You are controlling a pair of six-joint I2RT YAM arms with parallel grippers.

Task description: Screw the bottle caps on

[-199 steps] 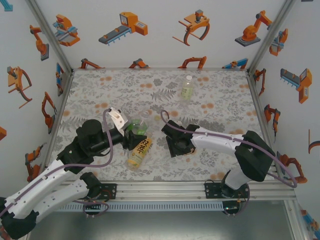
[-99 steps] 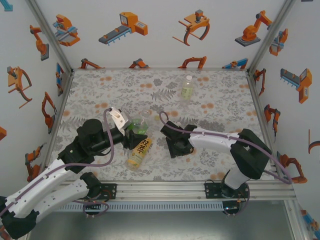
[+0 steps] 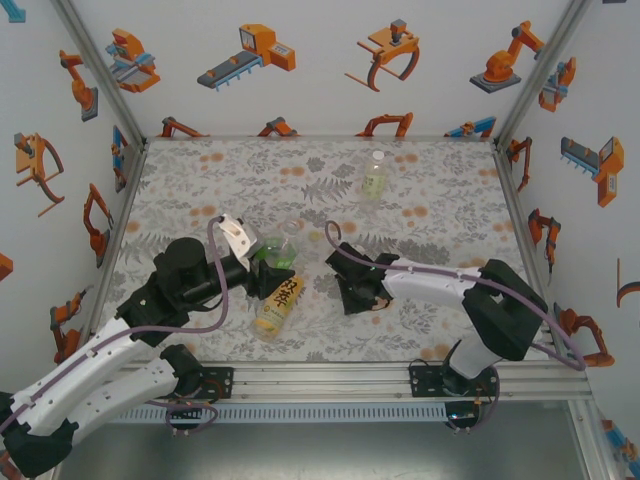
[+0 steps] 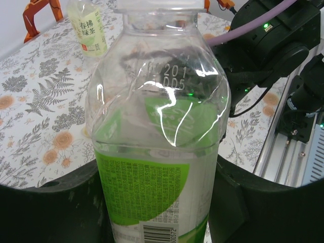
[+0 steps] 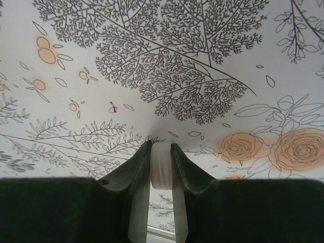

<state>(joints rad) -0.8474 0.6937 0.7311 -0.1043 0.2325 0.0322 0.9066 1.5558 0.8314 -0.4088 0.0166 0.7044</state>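
Firmly, left claw (image 3: pixel 262 265) clamps the green-labelled bottle (image 4: pixel 157 152); right claw (image 5: pixel 161 154) (low over the table (image 5: pixel 152 50)) is closing on a white cap (image 5: pixel 161 172).

PLACE: robot test cell | SIGNS: aluminium frame (image 3: pixel 320 378) — robot-print walls (image 3: pixel 320 100), floral table (image 3: pixel 450 200)

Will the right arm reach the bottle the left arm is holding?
Probably yes: the bottle in the left gripper sits near the right gripper, with just bare table between them.

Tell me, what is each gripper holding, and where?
The left gripper clamps the green-labelled bottle around its lower body. The right gripper is closing on a white bottle cap from its sides.
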